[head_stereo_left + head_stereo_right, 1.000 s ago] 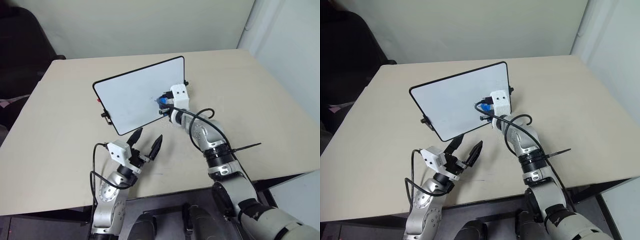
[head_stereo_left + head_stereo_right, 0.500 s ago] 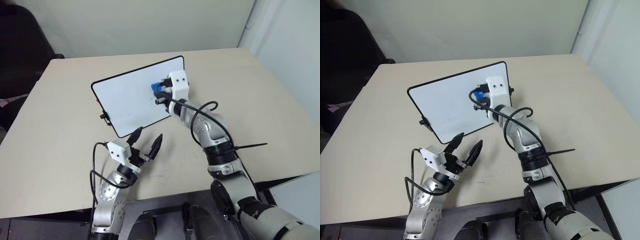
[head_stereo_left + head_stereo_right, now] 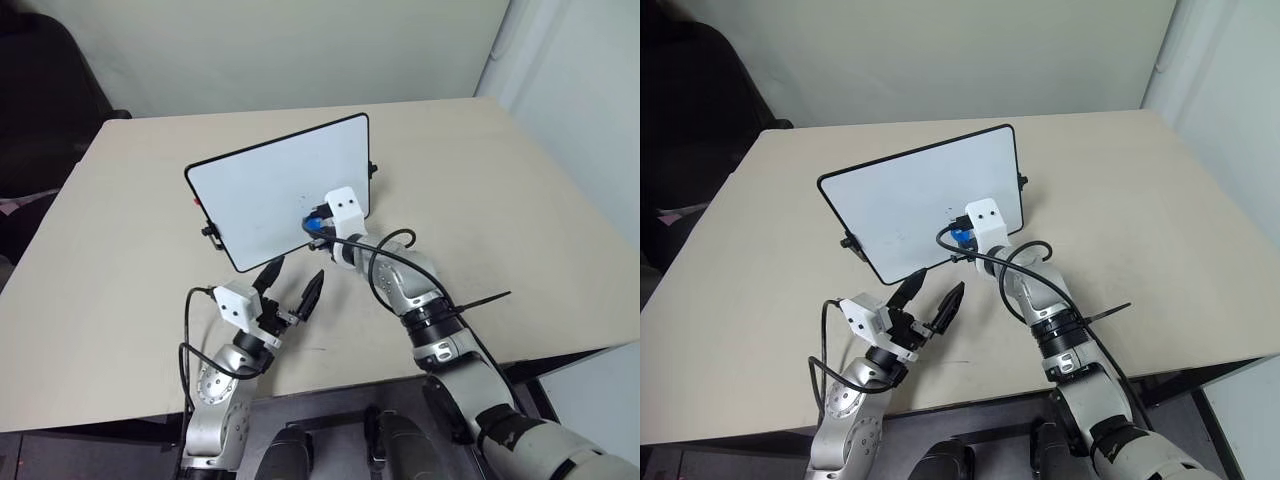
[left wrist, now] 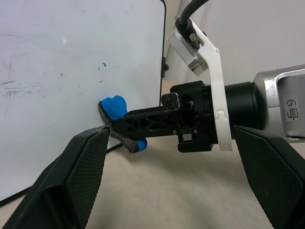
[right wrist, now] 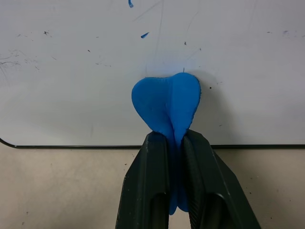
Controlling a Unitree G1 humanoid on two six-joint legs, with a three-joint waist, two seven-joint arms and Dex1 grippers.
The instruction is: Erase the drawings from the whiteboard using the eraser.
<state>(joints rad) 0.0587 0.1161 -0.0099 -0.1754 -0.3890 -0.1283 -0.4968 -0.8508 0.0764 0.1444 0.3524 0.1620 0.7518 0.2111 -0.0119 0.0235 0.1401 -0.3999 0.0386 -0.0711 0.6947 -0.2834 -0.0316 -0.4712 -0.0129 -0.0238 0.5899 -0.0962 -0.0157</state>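
Observation:
The whiteboard [image 3: 262, 190] stands tilted on the beige table, its black frame facing me. My right gripper [image 5: 172, 139] is shut on the blue eraser [image 5: 167, 101], which presses against the board's lower right part, just above the bottom frame. The same eraser [image 3: 314, 220] shows in the left eye view under the white wrist housing. Of the drawings [image 5: 144, 35], a few small blue flecks sit above the eraser, along with faint grey smudges. My left gripper [image 3: 297, 271] hovers open in front of the board's lower edge, holding nothing.
The table [image 3: 520, 200] has open room to the right and left of the board. A dark chair [image 3: 50, 90] stands beyond the table's far left corner. The front table edge runs just behind my left arm. A black cable loops off my right wrist.
My right gripper has swept the eraser down the board, from the middle of its right side to just above the bottom frame. The left arm has stayed put.

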